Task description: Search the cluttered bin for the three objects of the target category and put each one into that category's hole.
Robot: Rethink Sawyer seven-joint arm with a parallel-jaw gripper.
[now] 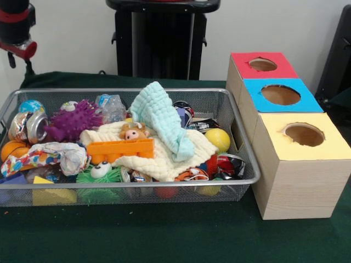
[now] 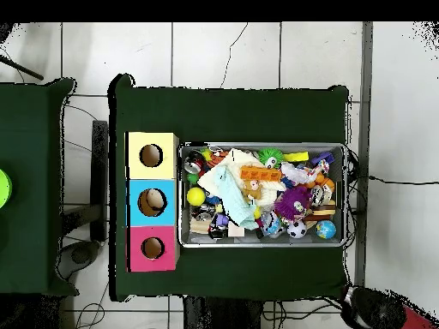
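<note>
Wire mesh bin full, arm drawn back

Wire mesh bin (image 1: 249, 164) sits on the green table (image 1: 164, 235), packed with toys and cloths. Arm (image 1: 16, 27) shows only as a red-and-black section at upper left in front view; pincer state cannot be told. White wrapper with coloured blotches (image 1: 46, 156) lies at the bin's near left corner. Beside the bin: red (image 1: 285, 68), blue (image 1: 310, 101) and yellow (image 1: 334, 145) topped boxes, each with a hole

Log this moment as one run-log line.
arm: drawn back, gripper unseen | cluttered bin: full | printed wrapper: lying in the bin, untouched | boxes: red, blue, yellow, beside the bin | phase: search
</note>
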